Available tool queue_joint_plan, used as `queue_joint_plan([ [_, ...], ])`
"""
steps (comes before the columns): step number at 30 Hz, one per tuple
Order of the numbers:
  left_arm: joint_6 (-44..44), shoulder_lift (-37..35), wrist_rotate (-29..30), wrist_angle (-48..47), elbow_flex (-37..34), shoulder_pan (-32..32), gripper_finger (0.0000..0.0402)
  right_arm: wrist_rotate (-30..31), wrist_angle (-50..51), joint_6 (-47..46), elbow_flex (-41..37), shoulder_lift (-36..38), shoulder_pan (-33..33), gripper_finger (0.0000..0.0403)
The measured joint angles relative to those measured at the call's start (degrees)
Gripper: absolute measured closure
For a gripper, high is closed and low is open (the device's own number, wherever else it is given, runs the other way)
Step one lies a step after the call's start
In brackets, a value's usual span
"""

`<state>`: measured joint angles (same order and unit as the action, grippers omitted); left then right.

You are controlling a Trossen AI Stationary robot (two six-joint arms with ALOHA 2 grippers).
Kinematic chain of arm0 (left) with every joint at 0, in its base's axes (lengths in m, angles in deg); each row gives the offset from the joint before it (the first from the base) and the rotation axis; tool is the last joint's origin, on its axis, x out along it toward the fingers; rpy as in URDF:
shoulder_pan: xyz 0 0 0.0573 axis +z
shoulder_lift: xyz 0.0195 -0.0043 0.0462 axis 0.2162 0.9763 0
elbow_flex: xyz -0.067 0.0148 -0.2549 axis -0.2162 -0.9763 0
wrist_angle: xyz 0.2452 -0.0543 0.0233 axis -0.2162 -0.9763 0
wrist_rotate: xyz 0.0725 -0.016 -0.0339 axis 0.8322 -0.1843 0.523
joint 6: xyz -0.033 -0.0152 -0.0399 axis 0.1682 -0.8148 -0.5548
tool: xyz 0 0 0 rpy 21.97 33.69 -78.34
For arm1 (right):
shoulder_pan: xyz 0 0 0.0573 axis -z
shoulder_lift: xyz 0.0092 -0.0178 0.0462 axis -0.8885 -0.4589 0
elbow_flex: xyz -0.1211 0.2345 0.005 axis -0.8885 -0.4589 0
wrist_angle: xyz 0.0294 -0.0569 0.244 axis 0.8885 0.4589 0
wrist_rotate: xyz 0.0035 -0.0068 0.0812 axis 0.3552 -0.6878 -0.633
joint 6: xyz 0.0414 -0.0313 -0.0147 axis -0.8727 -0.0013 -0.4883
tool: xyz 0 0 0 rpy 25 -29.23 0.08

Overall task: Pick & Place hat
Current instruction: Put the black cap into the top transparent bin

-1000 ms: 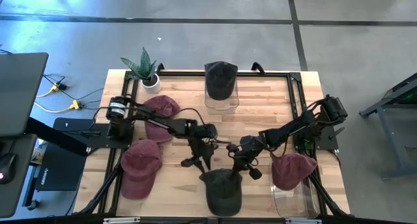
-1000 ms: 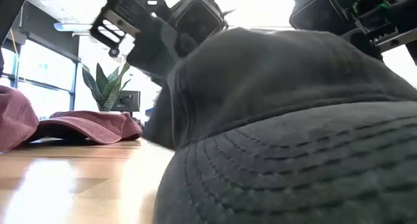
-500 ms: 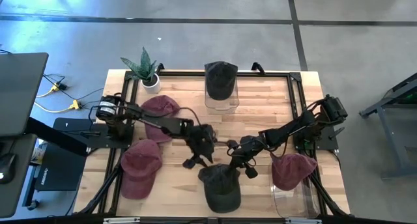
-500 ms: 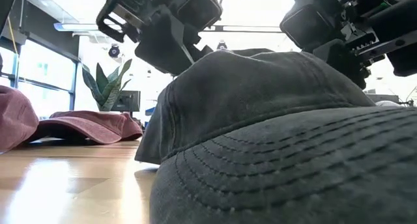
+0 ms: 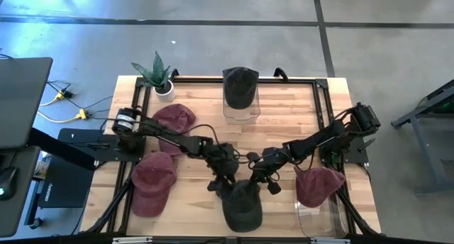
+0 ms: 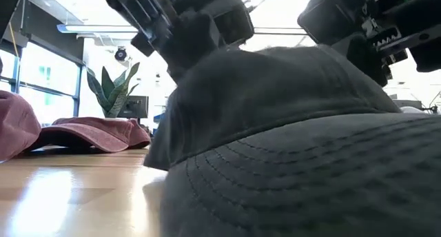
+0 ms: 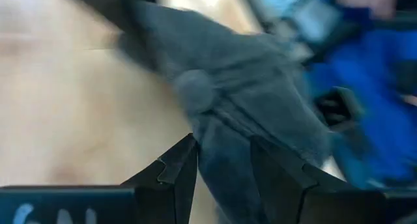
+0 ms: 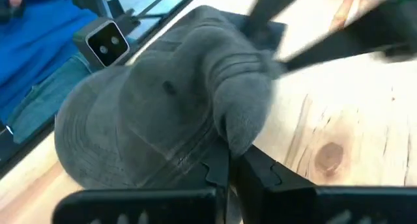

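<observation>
Both arms reach inward and meet low over the dark grey hat (image 5: 242, 203), which lies at the near edge of the bench (image 5: 284, 123), about midway along it. The left gripper (image 5: 225, 179) comes in from the left side with its arm stretched across the boards; in its wrist view the two fingers (image 7: 172, 168) stand a little apart with a ridge of the hat's cloth running between them, though whether they are pressing it cannot be told. The right gripper (image 5: 261, 178) comes from the right side, and its fingers are drawn nearly together on a bunched fold of the crown, pinching the fabric.

The hat is a faded charcoal cap with rows of stitching on its brim (image 6: 303, 189); its crown (image 8: 195, 74) is pulled up into a wrinkled hump between the two grippers, and a button shows on top in the left wrist view.

Farther back on the pale wooden bench, a maroon hat (image 5: 152, 180) lies toward the near left corner and another (image 5: 174, 120) sits behind it. A third maroon hat (image 5: 319, 184) rests on a clear stand near the right edge. At the far edge, a second dark hat (image 5: 240, 86) sits on a clear stand, and a potted plant (image 5: 159, 75) stands at the far left corner. Grey floor surrounds the bench.
</observation>
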<state>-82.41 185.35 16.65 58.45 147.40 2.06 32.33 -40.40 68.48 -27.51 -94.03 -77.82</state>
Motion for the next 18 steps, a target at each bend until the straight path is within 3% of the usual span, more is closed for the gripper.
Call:
queue_joint_plan([
  [4, -1.09, 2.99, -10.35, 8.42, -0.07, -0.12, 0.0263, -0.06, 1.97, -0.26, 0.03, 1.49, -0.04, 0.0385],
  [7, -2.53, 2.76, -14.3, 12.39, 0.16, 0.07, 0.0267, 0.4, 5.5, -2.09, 0.05, 2.81, -0.04, 0.0386],
  [14, -3.11, 0.26, -14.73, 14.98, 0.24, 1.12, 0.0342, 1.64, 9.53, -3.28, 0.05, 3.74, -1.29, 0.0397],
  [18, -3.15, -1.81, -13.37, 9.84, 0.02, 3.25, 0.0392, 1.72, 9.57, -4.59, 0.05, 3.74, -2.08, 0.0387],
])
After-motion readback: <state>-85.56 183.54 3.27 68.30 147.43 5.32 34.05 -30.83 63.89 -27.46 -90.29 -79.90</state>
